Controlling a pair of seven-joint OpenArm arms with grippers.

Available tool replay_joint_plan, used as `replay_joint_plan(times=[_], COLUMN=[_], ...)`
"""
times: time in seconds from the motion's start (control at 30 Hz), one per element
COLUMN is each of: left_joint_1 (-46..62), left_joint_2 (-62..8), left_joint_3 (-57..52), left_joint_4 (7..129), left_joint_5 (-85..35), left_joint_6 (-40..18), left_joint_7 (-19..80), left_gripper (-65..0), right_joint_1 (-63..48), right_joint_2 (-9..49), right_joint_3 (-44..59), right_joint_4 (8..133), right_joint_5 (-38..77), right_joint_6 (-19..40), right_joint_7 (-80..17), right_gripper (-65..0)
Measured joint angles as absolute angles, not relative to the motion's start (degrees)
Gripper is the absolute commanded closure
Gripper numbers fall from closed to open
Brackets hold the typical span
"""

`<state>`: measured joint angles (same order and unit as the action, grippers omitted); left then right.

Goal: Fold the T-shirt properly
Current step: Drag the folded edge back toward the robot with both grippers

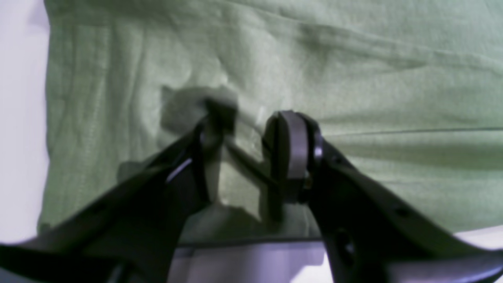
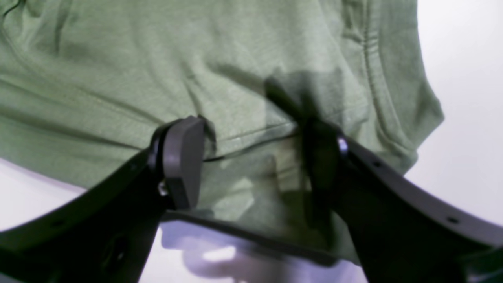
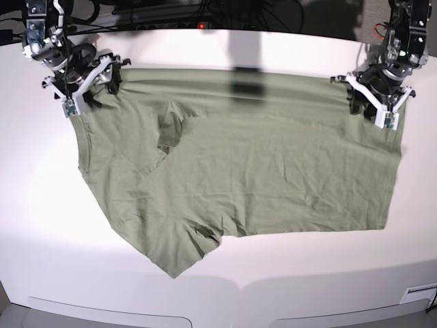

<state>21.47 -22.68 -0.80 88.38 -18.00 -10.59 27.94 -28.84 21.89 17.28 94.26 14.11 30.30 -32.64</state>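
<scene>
The olive-green T-shirt (image 3: 259, 164) lies spread and wrinkled on the white table (image 3: 41, 205), with a sleeve pointing toward the front edge and a fold near the upper left. My right gripper (image 3: 85, 85) is at the shirt's far left corner. In the right wrist view it (image 2: 251, 153) stands open, its fingers straddling a stitched hem of the T-shirt (image 2: 118, 78). My left gripper (image 3: 377, 102) is at the far right corner. Close up it (image 1: 255, 133) is open, above the T-shirt (image 1: 353, 78) near its edge, with flat cloth showing between the fingers.
Dark cables and equipment (image 3: 205, 17) run along the table's back edge. Both arms' bases rise at the back corners. A small white label (image 3: 416, 295) sits at the front right. Bare table surrounds the shirt in front and on the left.
</scene>
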Motion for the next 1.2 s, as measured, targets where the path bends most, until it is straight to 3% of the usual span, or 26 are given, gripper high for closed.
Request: replay_joint_plan(times=[0.37, 0.73, 0.97, 1.2], left_joint_1=[23.66, 29.67, 33.12, 33.34], left_joint_2=[-22.68, -22.70, -22.72, -22.70], left_joint_3=[-0.82, -0.82, -1.04, -1.04], left_joint_4=[89.38, 91.02, 95.90, 96.66], left_joint_5=[-18.09, -18.04, -17.80, -17.15], left_joint_6=[-10.15, -9.02, -8.29, -8.29], left_joint_7=[28.21, 21.93, 28.71, 28.93], left_gripper=[-23.0, -23.0, -23.0, -23.0], right_joint_1=[-36.34, -36.91, -37.01, -37.01], right_joint_2=[21.93, 21.91, 22.09, 22.06], right_joint_3=[17.50, 17.50, 17.52, 17.61], right_joint_4=[99.15, 101.38, 101.62, 101.89], right_joint_5=[14.06, 12.84, 11.99, 11.88], right_joint_6=[30.28, 30.24, 30.26, 30.26], right_joint_7=[-33.47, -36.88, -36.91, -36.97], right_gripper=[-39.5, -39.5, -39.5, -39.5])
